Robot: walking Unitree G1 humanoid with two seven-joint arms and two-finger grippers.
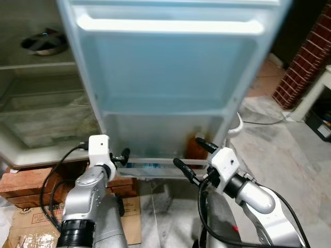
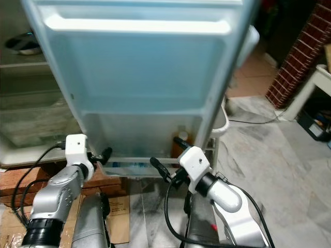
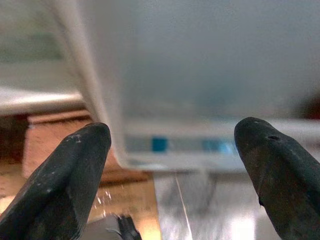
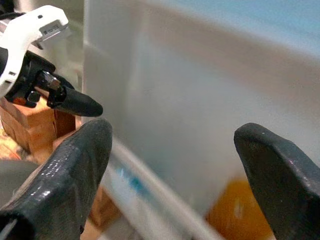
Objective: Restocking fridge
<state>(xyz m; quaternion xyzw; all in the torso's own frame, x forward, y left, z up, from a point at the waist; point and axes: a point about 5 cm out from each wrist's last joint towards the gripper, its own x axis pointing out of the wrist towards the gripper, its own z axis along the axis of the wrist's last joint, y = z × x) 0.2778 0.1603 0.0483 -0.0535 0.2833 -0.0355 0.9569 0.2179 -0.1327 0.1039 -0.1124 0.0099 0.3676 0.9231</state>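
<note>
In front of the open fridge door (image 1: 170,72): both claws raised to its lowest door shelf (image 1: 155,166). Left claw (image 1: 122,157) near the shelf's left corner, fingers (image 3: 75,175) spread wide, holding nothing. Right claw (image 1: 192,157) just before the shelf's right end, also spread wide and empty. Behind the frosted shelf front, an orange bottle (image 1: 195,147) standing upright at the right end. Left of the door, the fridge interior with a metal bowl (image 1: 44,42) on an upper shelf. Bricks (image 1: 26,183) under the fridge, marble floor (image 1: 289,150) to the right.
</note>
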